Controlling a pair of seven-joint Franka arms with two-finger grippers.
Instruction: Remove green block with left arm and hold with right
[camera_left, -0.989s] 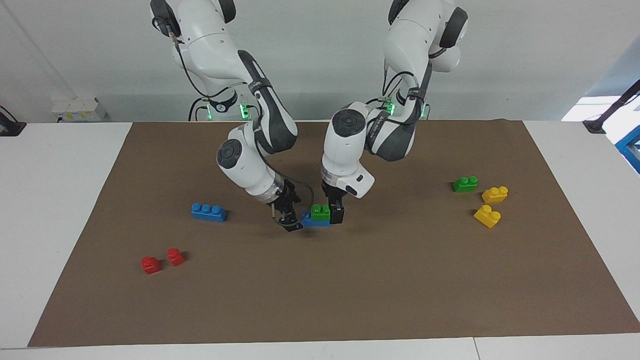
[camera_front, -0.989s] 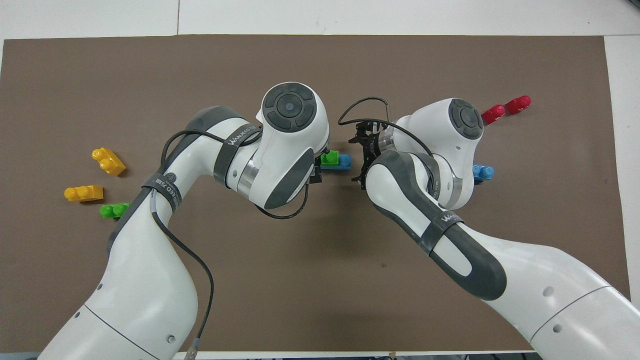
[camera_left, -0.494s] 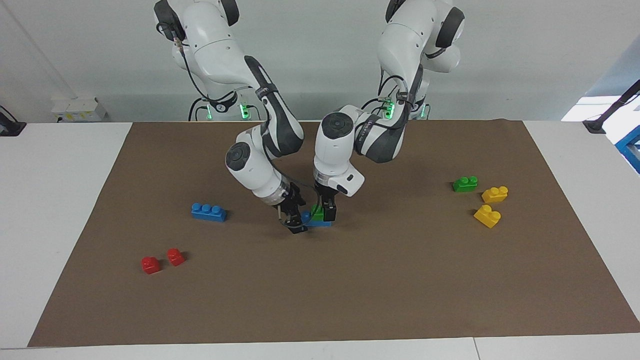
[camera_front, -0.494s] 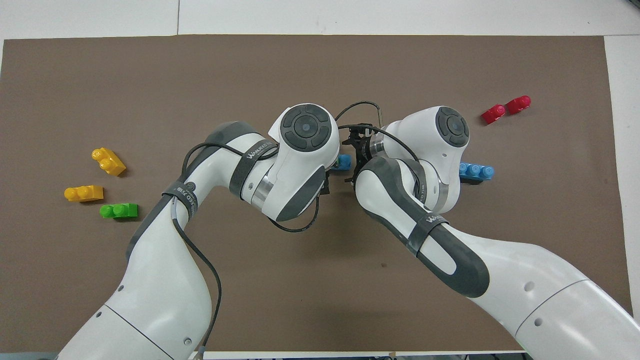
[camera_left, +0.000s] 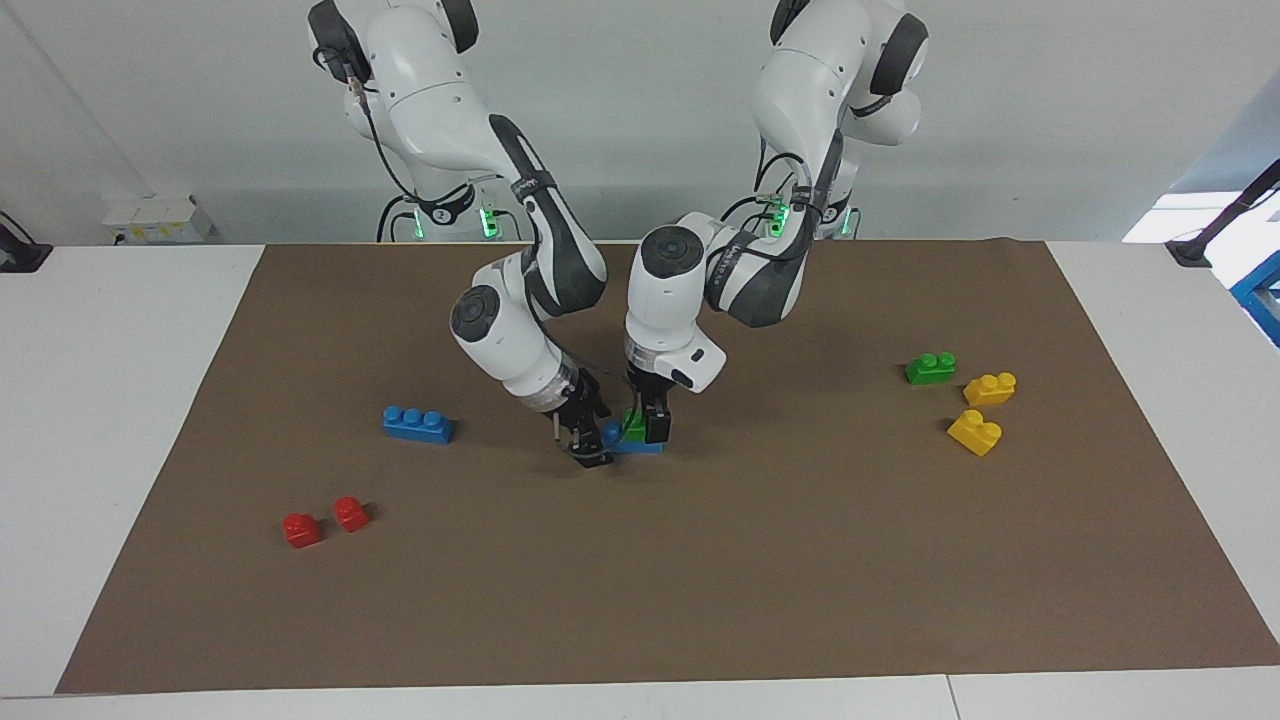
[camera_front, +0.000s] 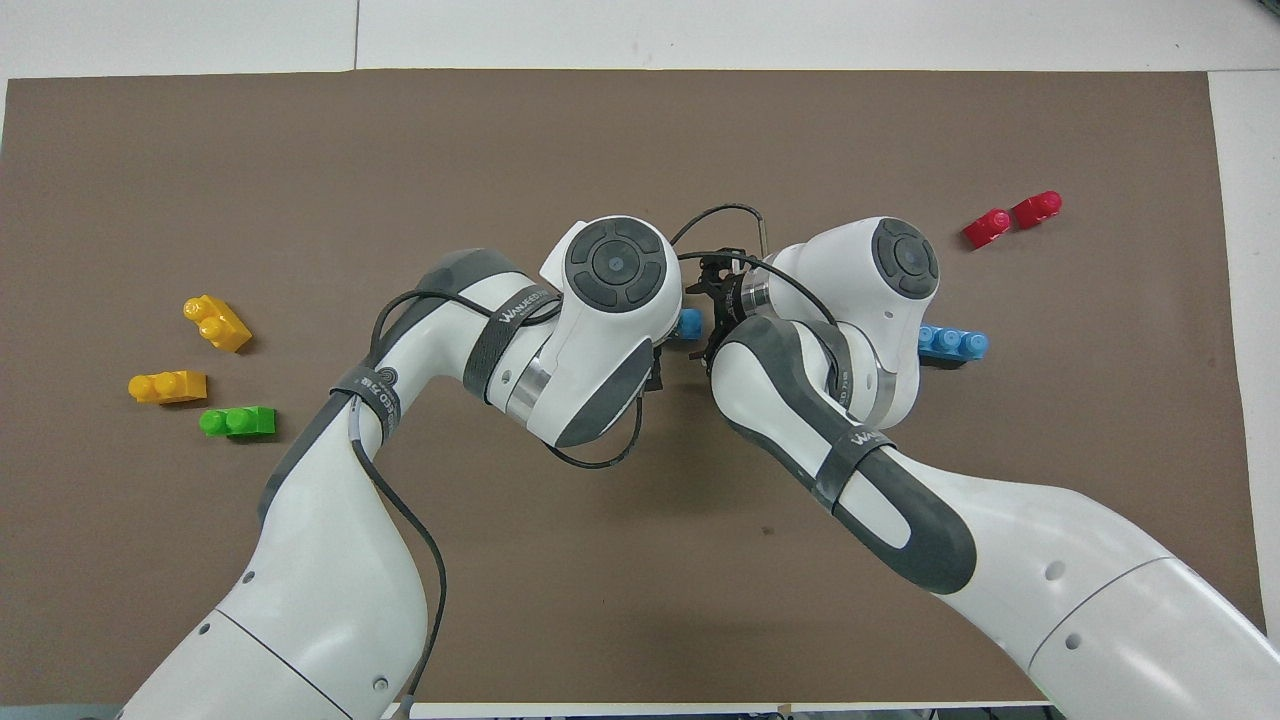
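Note:
The green block (camera_left: 632, 424) sits on top of a blue brick (camera_left: 634, 445) in the middle of the brown mat. My left gripper (camera_left: 643, 432) is down over the green block, open, with one black finger on each side of it. My right gripper (camera_left: 590, 453) is low at the end of the blue brick that points to the right arm's end of the table. In the overhead view the left wrist hides the green block, and only the tip of the blue brick (camera_front: 688, 323) shows beside the right gripper (camera_front: 714, 322).
A second green block (camera_left: 930, 368) and two yellow blocks (camera_left: 989, 388) (camera_left: 974, 432) lie toward the left arm's end. A loose blue brick (camera_left: 418, 424) and two red blocks (camera_left: 300, 529) (camera_left: 351, 513) lie toward the right arm's end.
The left gripper has shifted a little and come lower over the green block. The right gripper has dipped a little at the blue brick's end. The bricks have not moved.

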